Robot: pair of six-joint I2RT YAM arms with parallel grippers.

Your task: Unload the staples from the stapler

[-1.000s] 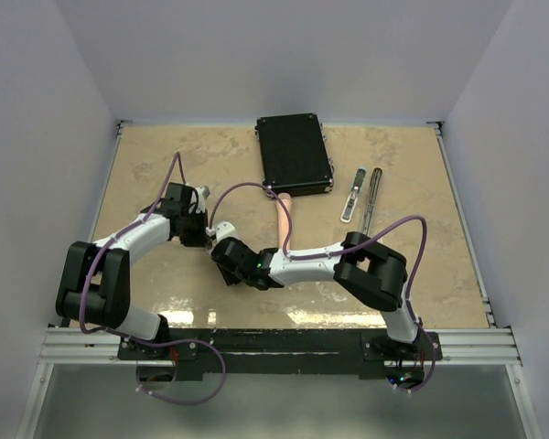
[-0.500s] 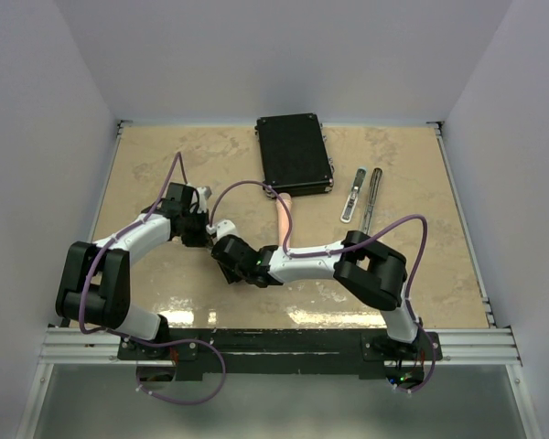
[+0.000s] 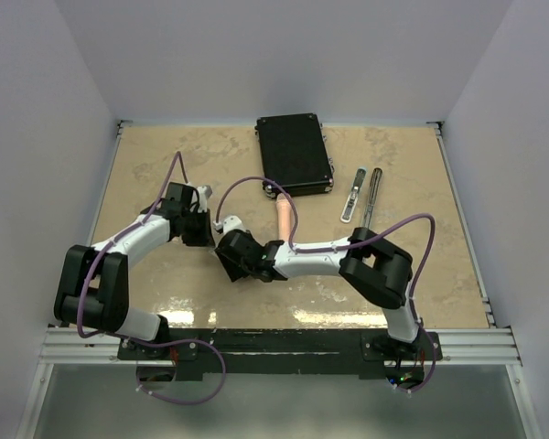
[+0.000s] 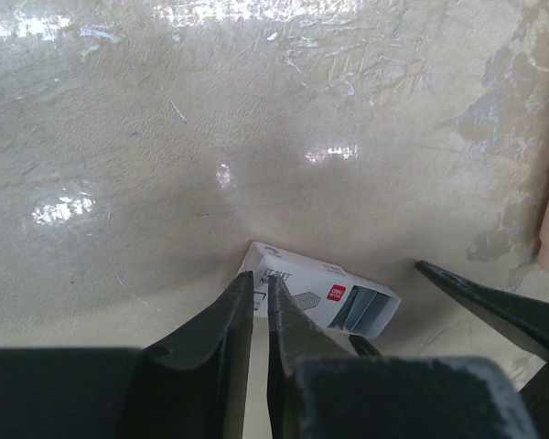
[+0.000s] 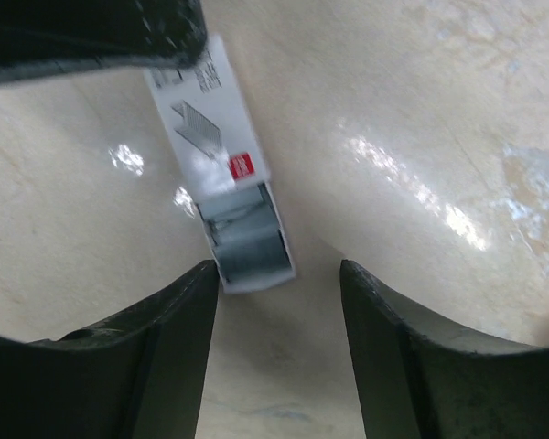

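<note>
**Right gripper opens at the box**

Your right gripper has just spread wide and holds nothing. The open end of the box lies between its fingers. The staples sit in that end as a grey block. Beyond, your left gripper is nearly closed, seemingly pinching the box's far corner. The pink handle lies farther off. The staples are still in the box.

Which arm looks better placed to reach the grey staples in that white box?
The right, probably: the right pincer is open, and the open end of the box with the grey staples lies just ahead of it. The left pincer, almost shut, seems to pinch the box's far end.
</note>
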